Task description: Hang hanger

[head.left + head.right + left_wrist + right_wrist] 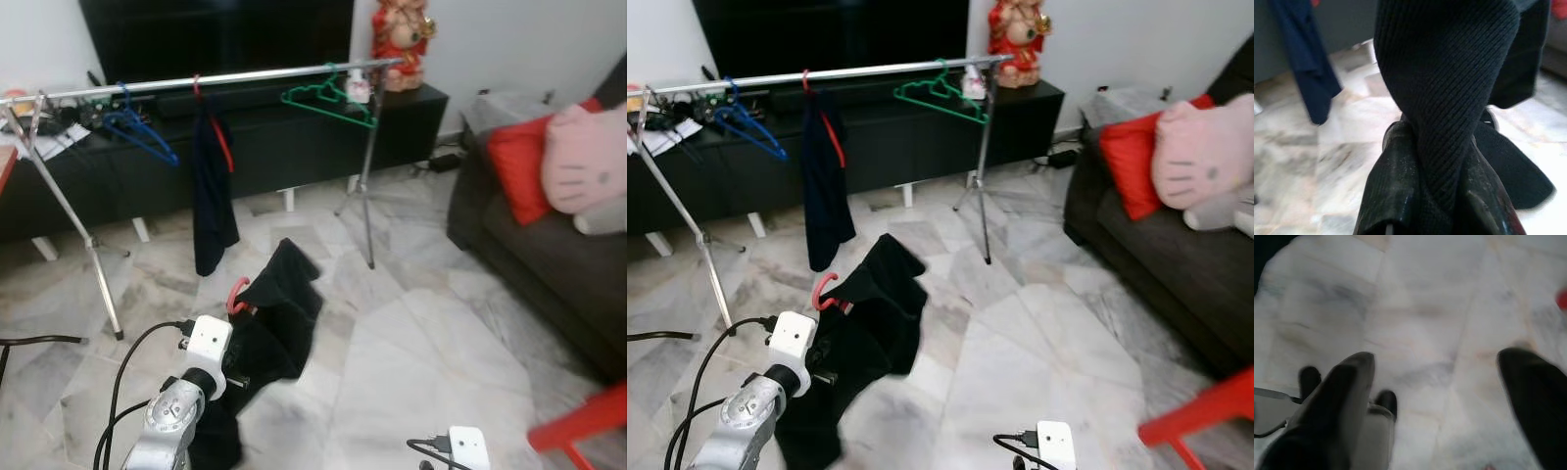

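The red hanger [237, 294] carries a black ribbed-knit garment [269, 323], held above the marble floor [411, 333] in front of the rail. Its curved hook points up toward the metal rail [196, 82]; the long axis is hidden by cloth. The left end effector [1437, 205] is clamped on the garment's knit fabric. The right end effector [1435, 396] hangs spread wide, holding nothing.

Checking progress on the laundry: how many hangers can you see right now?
4. On the rail: a blue hanger, a red hanger with a dark garment, and a green hanger. A pink-hooked hanger in the black garment held by the left end effector.
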Tool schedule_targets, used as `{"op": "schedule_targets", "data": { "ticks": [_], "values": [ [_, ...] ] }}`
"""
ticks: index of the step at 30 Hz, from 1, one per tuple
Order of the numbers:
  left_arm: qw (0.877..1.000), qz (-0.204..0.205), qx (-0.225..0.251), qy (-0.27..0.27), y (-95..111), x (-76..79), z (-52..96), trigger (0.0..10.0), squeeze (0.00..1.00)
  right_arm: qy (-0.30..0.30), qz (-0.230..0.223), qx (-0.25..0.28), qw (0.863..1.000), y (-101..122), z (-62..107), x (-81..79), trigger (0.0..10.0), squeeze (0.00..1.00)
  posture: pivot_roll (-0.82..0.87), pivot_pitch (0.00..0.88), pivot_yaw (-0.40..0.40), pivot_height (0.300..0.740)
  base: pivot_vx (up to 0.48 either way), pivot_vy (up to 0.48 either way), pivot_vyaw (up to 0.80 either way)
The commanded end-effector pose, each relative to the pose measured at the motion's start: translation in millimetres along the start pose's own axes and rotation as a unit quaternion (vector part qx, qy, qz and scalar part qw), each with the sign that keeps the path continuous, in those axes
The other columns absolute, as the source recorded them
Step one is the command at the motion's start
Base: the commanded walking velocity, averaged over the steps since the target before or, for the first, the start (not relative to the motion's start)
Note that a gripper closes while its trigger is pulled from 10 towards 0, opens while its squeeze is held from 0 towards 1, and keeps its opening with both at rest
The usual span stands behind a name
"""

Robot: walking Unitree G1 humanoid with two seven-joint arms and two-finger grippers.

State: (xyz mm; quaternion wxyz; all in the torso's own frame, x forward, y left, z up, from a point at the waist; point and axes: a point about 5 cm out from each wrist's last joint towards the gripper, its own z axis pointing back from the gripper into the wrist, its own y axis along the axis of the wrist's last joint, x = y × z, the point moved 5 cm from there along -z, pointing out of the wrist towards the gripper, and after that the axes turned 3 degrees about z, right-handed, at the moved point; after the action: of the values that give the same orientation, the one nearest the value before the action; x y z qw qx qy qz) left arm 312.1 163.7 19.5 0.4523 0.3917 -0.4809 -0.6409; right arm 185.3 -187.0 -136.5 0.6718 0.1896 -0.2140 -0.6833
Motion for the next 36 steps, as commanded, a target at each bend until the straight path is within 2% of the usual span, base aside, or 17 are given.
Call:
{"op": "schedule_targets", "data": {
  "ticks": [1,36],
  "values": [
    [1.000,-0.007,0.022,-0.001,13.5,1.1,-5.2,10.0,0.00,-0.007,-0.001,-0.001,1.000,-1.5,0.8,6.5,10.0,0.00,-0.08,0.000,-0.024,0.740,0.480,0.000,0.00],
    [1.000,-0.005,0.018,-0.014,12.7,9.5,-10.1,10.0,0.00,-0.002,0.001,-0.004,1.000,0.6,0.0,4.8,10.0,0.00,-0.08,0.000,-0.020,0.740,0.480,0.000,0.00]
  ]
}}
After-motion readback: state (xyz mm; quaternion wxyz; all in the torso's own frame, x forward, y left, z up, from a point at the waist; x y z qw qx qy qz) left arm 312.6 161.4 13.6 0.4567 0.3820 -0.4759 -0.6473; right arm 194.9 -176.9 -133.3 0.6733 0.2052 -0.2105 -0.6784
